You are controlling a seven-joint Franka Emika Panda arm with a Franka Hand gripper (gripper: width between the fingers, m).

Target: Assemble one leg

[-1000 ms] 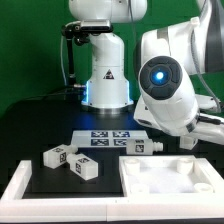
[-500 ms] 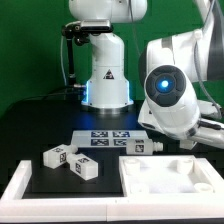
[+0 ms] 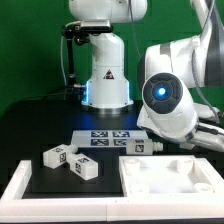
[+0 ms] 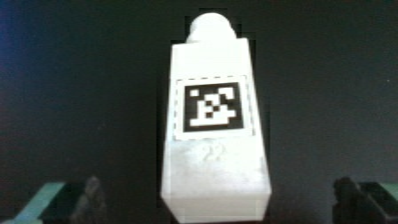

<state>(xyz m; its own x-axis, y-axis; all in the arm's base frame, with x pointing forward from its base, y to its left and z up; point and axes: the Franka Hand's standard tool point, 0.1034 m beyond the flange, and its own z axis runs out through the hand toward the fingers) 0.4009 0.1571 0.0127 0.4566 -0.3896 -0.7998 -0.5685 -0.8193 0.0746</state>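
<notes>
A green backdrop (image 3: pixel 30 50) is filling the exterior view from 9 o'clock round to 12 o'clock, growing darker toward 9 o'clock. Below it a black table (image 3: pixel 45 125) is stretching across the middle, its matte top taking soft, even light with no hard shadows. A white rim (image 3: pixel 18 182) is edging the table, running from 8 o'clock down along 6 o'clock. The marker board (image 3: pixel 108 138) is lying flat on the table near the centre. In the wrist view the table is showing only as a dark, blurred field with a faint blue cast.
</notes>
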